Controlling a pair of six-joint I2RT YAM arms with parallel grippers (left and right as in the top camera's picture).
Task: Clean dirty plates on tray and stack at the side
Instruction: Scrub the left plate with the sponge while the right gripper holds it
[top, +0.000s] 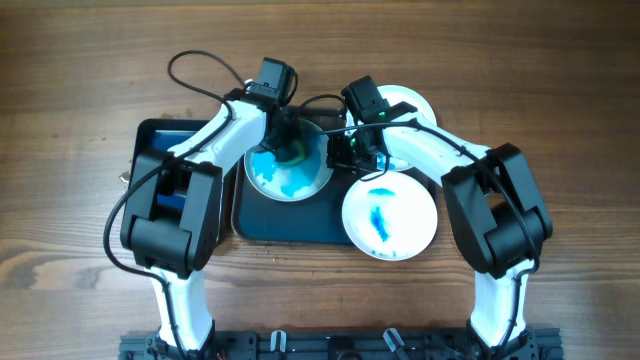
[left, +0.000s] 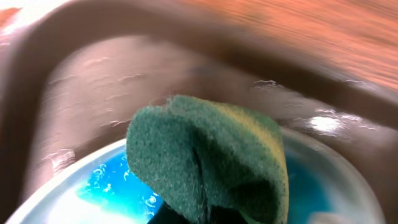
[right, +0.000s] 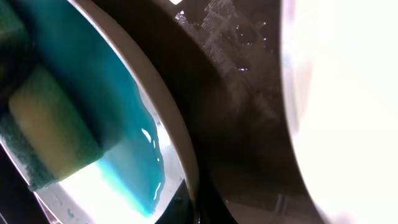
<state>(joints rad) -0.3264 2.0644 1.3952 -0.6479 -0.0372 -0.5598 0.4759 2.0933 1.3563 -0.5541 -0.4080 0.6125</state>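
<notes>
Noting free bench (top: 70, 100) toward the left and right edges, I find both arms crowded over the tray (top: 290, 225) mid-bench. Left gripper (top: 288, 140) clamps the sponge (left: 211, 162) onto the smeared plate (top: 280, 180). Right gripper (top: 348, 152) sits at that plate's right rim; I cannot tell its grip.

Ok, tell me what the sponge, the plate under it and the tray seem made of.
The sponge: coarse green fibrous scouring layer over soft yellow foam, matte.
The plate: glossy white, ceramic or melamine; the look leaves it open.
The tray: dark, smooth, semi-gloss with bright highlights; probably plastic.
</notes>
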